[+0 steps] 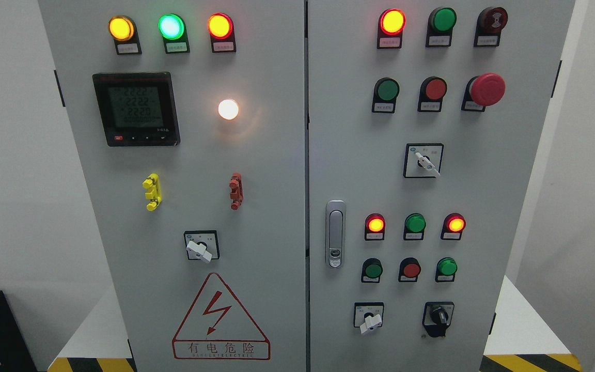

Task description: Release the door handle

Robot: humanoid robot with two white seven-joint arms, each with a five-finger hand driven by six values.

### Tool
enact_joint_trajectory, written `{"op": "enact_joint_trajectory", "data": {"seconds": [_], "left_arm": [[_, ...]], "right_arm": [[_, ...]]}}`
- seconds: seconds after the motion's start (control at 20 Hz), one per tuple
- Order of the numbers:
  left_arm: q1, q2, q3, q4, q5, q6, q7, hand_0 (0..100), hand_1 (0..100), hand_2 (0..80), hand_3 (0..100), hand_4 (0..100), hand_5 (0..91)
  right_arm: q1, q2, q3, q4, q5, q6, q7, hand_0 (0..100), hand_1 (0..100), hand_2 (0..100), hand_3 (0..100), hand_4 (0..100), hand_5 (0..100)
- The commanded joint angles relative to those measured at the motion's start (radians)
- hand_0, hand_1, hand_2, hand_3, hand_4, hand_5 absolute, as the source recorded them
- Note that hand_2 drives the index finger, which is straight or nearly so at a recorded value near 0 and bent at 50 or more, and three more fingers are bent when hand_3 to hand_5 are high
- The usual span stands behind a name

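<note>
Grey cabinet [256, 217], silver door handle [335, 234], "有电危险" sign [220, 320]

We face an industrial electrical room: a grey control cabinet [305, 206] with indicator lamps [171, 27], a digital meter [136, 108], an emergency stop [486, 89], and hazard striping [530, 361] at its base.

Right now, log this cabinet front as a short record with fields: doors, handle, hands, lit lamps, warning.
doors: left door and right door, both shut
door handle: silver, upright, at the right door's left edge, flush, nothing touching it
hands: none in view
left door lamps: yellow lamp, green lamp, red lamp lit; white lamp lit
meter: display on
warning sign: red triangle with lightning bolt, low on left door
</note>
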Motion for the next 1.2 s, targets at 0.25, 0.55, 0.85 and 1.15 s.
{"op": "enact_joint_trajectory", "data": {"seconds": [0.25, 0.55, 0.85, 1.15], "left_arm": [[0.0, 0.0, -0.021, -0.02, 0.0, 0.0, 0.0, 0, 0, 2.4, 9, 1, 0.0], [0.0, 0.0, -0.021, -0.02, 0.0, 0.0, 0.0, 0, 0, 2.3, 9, 1, 0.0], [0.0, 0.0, -0.021, -0.02, 0.0, 0.0, 0.0, 0, 0, 2.3, 9, 1, 0.0], [0.0, 0.0, -0.021, -0.02, 0.0, 0.0, 0.0, 0, 0, 2.3, 9, 1, 0.0]], "right_arm": [[0.0, 0.001, 0.004, -0.016, 0.001, 0.0, 0.001, 29, 13, 0, 15, 17, 13], [-0.01, -0.001, -0.007, -0.051, 0.19, -0.01, -0.013, 27, 25, 0, 34, 42, 26], [-0.081, 0.001, -0.004, -0.091, 0.56, -0.007, -0.039, 41, 30, 0, 54, 56, 50], [-0.237, 0.007, 0.002, -0.071, 0.821, 0.033, -0.059, 43, 33, 0, 75, 76, 78]]}}
